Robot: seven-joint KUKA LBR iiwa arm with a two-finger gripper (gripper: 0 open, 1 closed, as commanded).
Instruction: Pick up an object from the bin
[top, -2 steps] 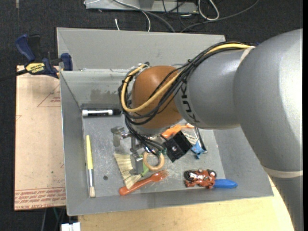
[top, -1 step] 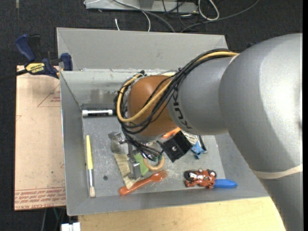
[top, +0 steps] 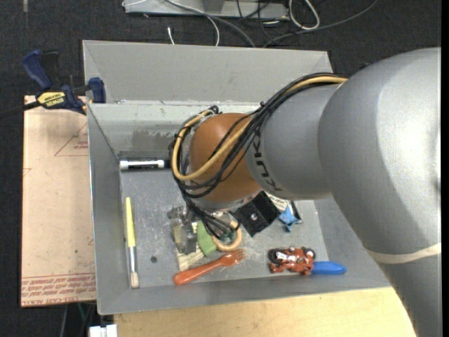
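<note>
Grey metal bin [top: 105,209] holds a slim yellow stick [top: 130,237] lying lengthwise at its 9 o'clock. A black-and-white marker [top: 141,164] lies at 10 o'clock. Toward 6 o'clock the jaws are down in a small heap, below the arm's orange wrist cover [top: 214,156]. Whether they are spread or pressed together I cannot tell. Just beside them at their 3 o'clock sits a green block [top: 207,243] with a tan ring [top: 230,243] next to it. An orange plastic spoon [top: 207,267] lies at their 5 o'clock. Farther right, near the bin's 4 o'clock, a red toy [top: 290,260], perhaps a car, lies against a blue handle [top: 327,267]. This looks like the grasp step, with the green block the likeliest pick. The next move calls for a firm close and a straight lift clear of the ring.
</note>
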